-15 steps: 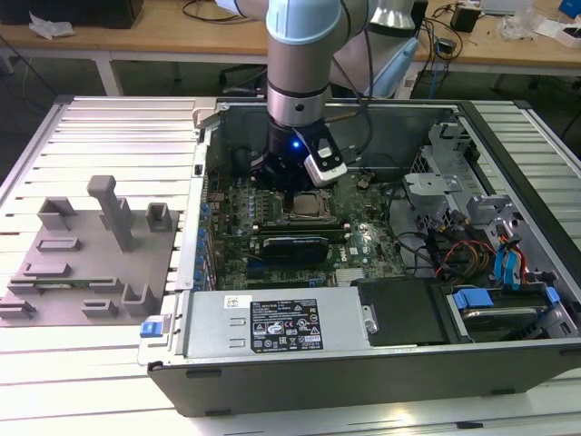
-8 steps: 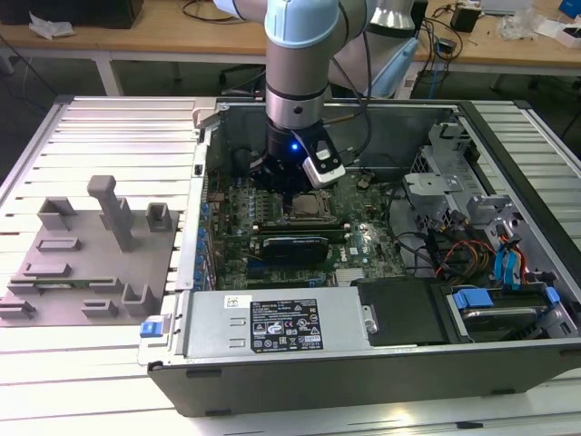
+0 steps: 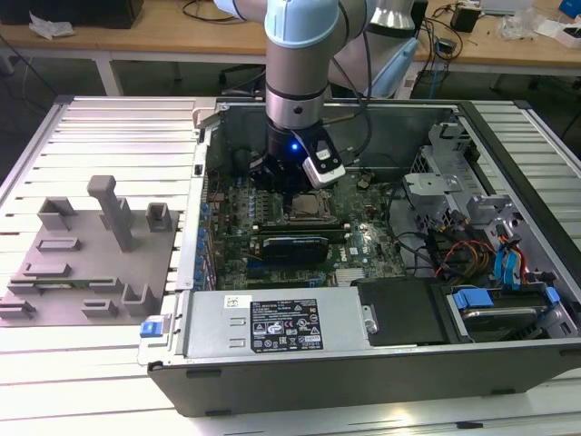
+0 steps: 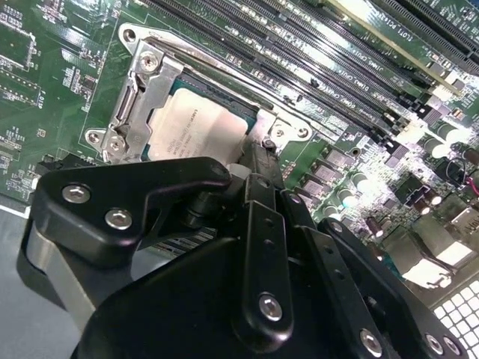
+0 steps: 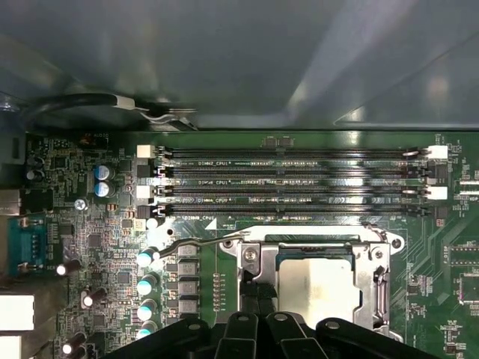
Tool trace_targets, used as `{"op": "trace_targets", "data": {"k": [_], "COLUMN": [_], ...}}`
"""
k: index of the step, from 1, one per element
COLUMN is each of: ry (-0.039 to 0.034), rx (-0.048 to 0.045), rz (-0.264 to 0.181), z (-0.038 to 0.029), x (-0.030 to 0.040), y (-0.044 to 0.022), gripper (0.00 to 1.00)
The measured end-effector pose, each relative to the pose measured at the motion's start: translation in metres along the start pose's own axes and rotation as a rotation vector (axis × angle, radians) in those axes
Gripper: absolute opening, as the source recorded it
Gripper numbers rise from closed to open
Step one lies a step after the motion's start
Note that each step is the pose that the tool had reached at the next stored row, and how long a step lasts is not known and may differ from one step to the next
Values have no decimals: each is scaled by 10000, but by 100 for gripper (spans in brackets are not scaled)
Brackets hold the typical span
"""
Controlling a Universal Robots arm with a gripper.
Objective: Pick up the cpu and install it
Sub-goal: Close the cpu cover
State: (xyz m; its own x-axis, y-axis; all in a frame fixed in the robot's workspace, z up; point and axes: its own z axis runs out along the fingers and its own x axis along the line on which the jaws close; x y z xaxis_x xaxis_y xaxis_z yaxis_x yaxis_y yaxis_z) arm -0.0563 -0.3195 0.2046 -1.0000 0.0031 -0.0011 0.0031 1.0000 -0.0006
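**The pincer [image 4: 258,153] is hovering at the edge of the socket frame [image 4: 138,90], and the cpu [image 4: 198,131] is lying inside that frame.**

In the second wrist view the pincer is pointing its tip at one corner of the metal frame. Its jaws are looking pressed together, with nothing between them. The cpu is resting flat just beyond the tip, silvery side up and enclosed by the frame, so I am judging it as seated and not carried. Probably the jaws are being kept together so that the narrow tip is fitting beside the frame, well short of the memory slots [image 5: 299,176] running on the far side of the cpu from the pincer. All of this is sitting low inside the open computer case [image 3: 363,372].
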Motion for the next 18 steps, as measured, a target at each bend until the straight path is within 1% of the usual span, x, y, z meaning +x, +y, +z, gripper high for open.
{"op": "trace_targets", "data": {"k": [3,8,11,12,15,18], "ry": [3,-10,-135,-196,-227,-240], "rx": [5,5,6,9,9,36], "rz": [0,0,-22,-50,-108,-177], "z": [-22,-25,-3,6,12,16], "x": [1,2,10,17,21,30], "y": [-1,-1,-2,-2,-2,-7], "gripper": [11,11,11,11,11,11]}}
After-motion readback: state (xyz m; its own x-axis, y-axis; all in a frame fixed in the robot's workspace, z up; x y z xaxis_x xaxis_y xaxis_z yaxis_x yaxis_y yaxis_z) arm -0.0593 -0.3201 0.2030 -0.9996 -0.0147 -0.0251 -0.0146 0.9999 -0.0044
